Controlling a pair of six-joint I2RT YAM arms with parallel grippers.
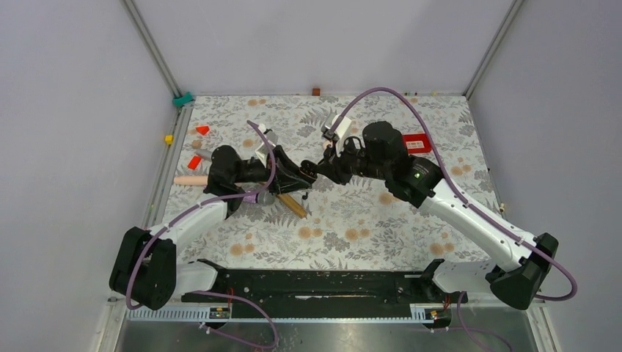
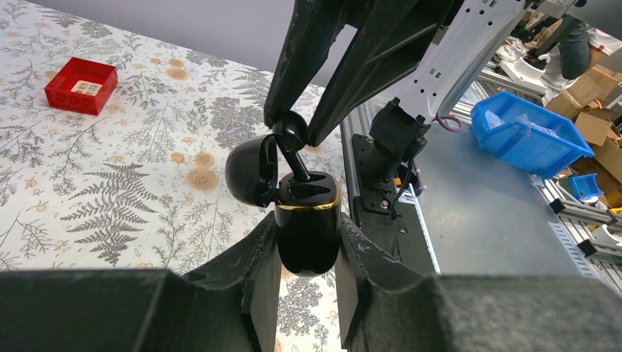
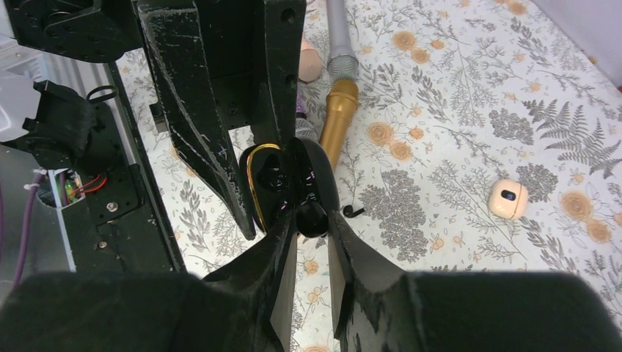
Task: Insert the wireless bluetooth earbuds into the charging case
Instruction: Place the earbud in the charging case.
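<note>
Mid-frame in the wrist views: left gripper clamps the case, which is open. Right gripper pinches one earbud, stem at the case mouth, not yet seated. Whether a second is already inside, cannot tell.

Robotics lab, enclosed test cell. Landmark: the table, covered with a floral cloth.

- Plain grey panels close off its left, far and right sides. They are carried on aluminium frame posts rising at its far corners.
- A black mounting rail runs along its near edge. The left arm and right arm are bolted there, with purple cables looping over them.
- Beyond that near edge lies a grey metal bench.
- Further out are a blue plastic parts bin, cardboard boxes and more metal racking: shared workshop floor.
</note>
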